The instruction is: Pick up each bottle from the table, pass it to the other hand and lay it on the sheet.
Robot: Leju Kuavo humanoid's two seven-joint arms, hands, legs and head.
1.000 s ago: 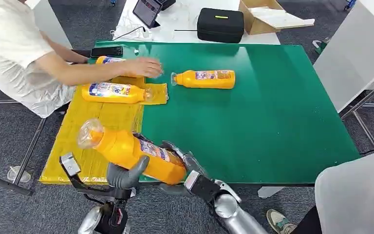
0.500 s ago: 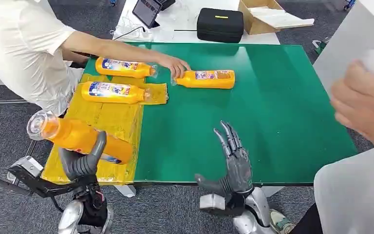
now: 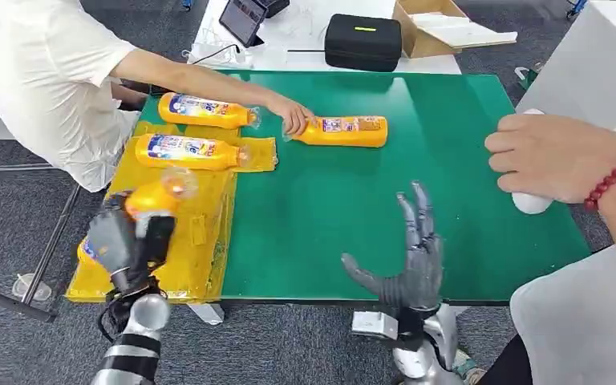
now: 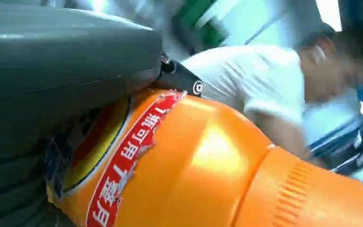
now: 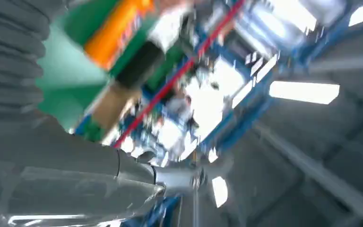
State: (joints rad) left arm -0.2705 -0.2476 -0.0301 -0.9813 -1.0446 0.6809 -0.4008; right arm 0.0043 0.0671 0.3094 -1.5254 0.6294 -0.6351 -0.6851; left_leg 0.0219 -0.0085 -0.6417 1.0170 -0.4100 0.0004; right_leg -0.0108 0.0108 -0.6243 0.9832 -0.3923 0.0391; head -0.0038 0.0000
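Note:
My left hand (image 3: 124,241) grips an orange bottle (image 3: 149,200) over the near left part of the yellow sheet (image 3: 196,233), its clear cap pointing away from me. The left wrist view shows that bottle (image 4: 203,165) close up under my thumb. My right hand (image 3: 411,261) stands open with fingers up at the table's near edge, holding nothing. Two orange bottles (image 3: 188,151) (image 3: 207,110) lie at the sheet's far end. A further bottle (image 3: 345,131) lies on the green table (image 3: 417,176), with a person's hand (image 3: 293,115) at its cap.
A person in a white shirt (image 3: 44,72) leans in from the left. Another person's hand (image 3: 557,156) with a red bead bracelet holds something white over the table's right edge. A black case (image 3: 362,40) and a cardboard box (image 3: 441,24) sit beyond the table.
My left hand has swung the bottle down and right over the sheet, cap now pointing away. My right hand has shifted slightly right. The person's hand on the right came further in.

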